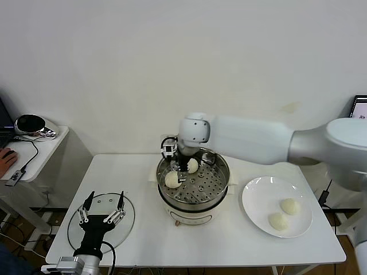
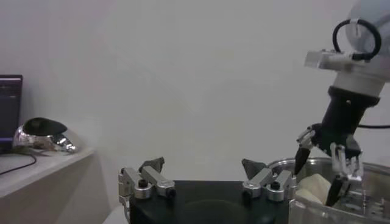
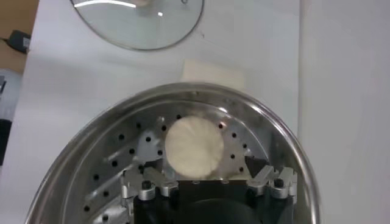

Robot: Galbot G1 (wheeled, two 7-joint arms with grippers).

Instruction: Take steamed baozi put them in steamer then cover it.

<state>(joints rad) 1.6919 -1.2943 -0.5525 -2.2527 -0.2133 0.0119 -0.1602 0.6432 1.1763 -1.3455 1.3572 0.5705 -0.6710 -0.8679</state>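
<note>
The steamer stands mid-table with two baozi on its perforated tray, one at the left and one at the back. My right gripper hangs just above the tray between them, its fingers spread wide. In the right wrist view a baozi lies on the tray between the open fingers, touching neither. Two more baozi lie on the white plate. The glass cover lies flat at the front left under my open, empty left gripper.
A side table with a shiny helmet-like object and cables stands at the far left. From the left wrist view, the right gripper hangs over the steamer rim. Bare tabletop lies in front of the steamer.
</note>
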